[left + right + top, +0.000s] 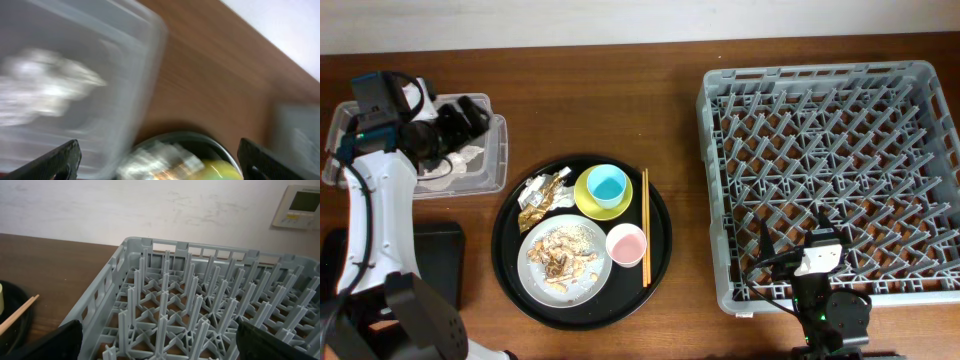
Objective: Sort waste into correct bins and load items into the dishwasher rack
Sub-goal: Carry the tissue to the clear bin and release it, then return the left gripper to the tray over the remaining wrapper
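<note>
My left gripper [468,118] is open and empty over the right end of the clear plastic box [490,160], which holds crumpled white paper [45,90]. Its view is blurred; its fingers [160,167] frame the box wall [145,75] and the wrappers [160,157]. On the round black tray lie paper wrappers [542,192], a light-blue cup [607,184] on a yellow saucer [588,200], a pink cup [626,243], chopsticks [644,225] and a plate [535,275] of food scraps [563,255]. My right gripper [800,240] is open and empty over the front edge of the grey rack [830,90], whose pegs [165,325] show between its fingers.
The large round black tray [510,250] sits mid-table between box and rack. A shallow black rectangular tray [438,262] lies left of it, beside my left arm's base. A chopstick tip [17,315] and the round tray's rim [10,330] show left of the rack.
</note>
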Controlling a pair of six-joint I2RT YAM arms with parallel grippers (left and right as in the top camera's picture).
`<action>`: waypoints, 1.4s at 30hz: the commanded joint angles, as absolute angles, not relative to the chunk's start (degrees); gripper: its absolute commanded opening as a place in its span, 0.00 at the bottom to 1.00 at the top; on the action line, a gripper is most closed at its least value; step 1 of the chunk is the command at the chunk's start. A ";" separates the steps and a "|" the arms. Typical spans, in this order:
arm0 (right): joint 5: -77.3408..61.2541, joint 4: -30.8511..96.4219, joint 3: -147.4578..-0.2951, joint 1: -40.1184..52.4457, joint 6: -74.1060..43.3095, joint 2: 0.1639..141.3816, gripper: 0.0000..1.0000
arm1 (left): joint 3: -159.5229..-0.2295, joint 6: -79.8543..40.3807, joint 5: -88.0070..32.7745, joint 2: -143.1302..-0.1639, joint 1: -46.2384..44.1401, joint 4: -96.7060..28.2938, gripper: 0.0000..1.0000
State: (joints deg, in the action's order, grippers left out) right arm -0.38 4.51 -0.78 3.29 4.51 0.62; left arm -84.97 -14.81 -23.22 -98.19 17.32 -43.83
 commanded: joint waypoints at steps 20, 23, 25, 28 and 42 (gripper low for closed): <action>0.08 4.62 -0.32 2.87 4.43 0.21 0.98 | -78.72 -2.15 -2.09 -98.35 -4.60 -51.03 0.44; 0.08 4.62 -0.32 2.87 4.43 0.21 0.98 | -78.72 -2.13 -2.11 -101.12 -4.62 -50.70 0.43; 0.08 4.62 -0.32 2.87 4.43 0.21 0.98 | -78.70 -2.13 -2.15 -103.55 -4.69 -50.76 0.42; 0.08 4.62 -0.32 2.87 4.43 0.21 0.98 | -78.70 -2.13 -2.17 -106.24 -4.73 -50.78 0.38; 0.08 4.62 -0.32 2.87 4.43 0.21 0.98 | -78.67 4.43 -2.90 -110.91 -8.51 -46.94 0.39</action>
